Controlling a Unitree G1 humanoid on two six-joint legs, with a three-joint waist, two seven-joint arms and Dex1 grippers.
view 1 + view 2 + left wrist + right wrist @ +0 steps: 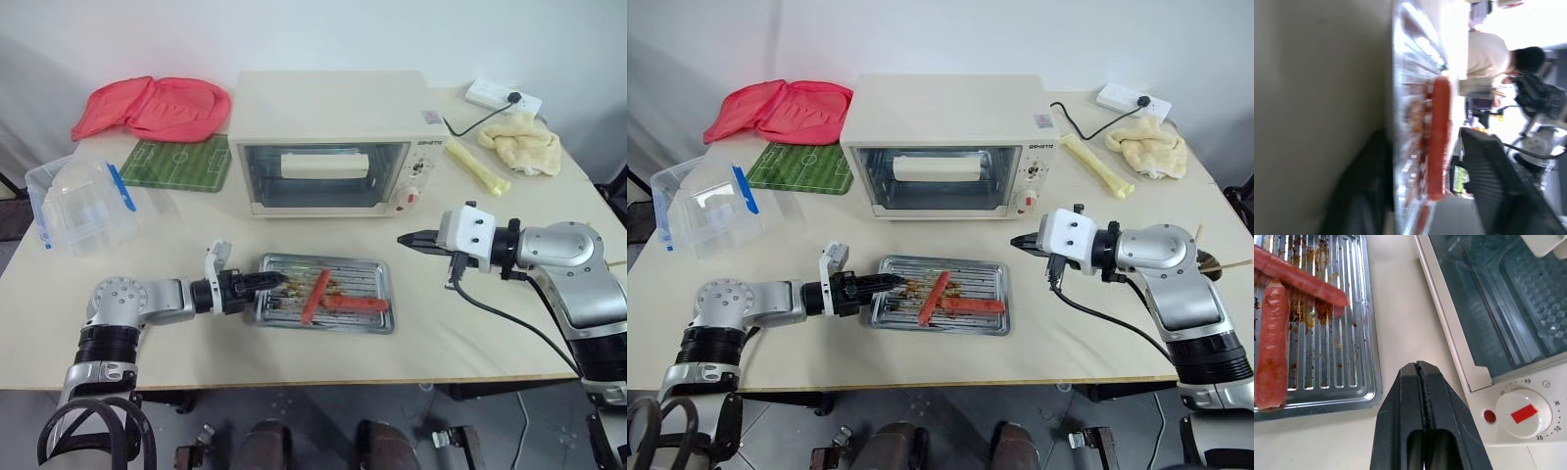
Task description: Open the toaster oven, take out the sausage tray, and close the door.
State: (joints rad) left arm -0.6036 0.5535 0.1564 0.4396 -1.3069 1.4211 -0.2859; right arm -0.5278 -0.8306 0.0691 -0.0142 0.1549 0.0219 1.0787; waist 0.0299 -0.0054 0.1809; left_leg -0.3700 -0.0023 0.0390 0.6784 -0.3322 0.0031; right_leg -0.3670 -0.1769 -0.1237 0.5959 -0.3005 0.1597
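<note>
Sausages, two red ones crossing each other, lay on the sausage tray (326, 293), which sat flat on the table (176, 343) near its front edge, just in front of the toaster oven (333, 142) and apart from it. The oven stood toward the back middle of the table, and its door (323, 174) looked upright and shut, with the cream bar handle showing across the glass; the cavity behind the glass looked empty.

The left gripper (263, 282) lay low at the tray's left end, its fingers spread part-way, one above and one below the rim as the left wrist view had it. Whether they were touching the metal could not be told. The right gripper (411, 238) hung above the table between the tray's right end and the oven's knob panel, its jaws pressed together on nothing, pointing left along the oven's front.

Judging by how things lay, the taking-out was done and the door appeared already closed, so the step in hand was most likely letting go of the tray. The next move would call for drawing the left gripper straight back off the rim without dragging the tray or tipping the sausages. If the door was not fully latched, the right gripper was well placed to push it flush with its closed tips, keeping clear of the knobs and the red button (1489, 416).
</note>
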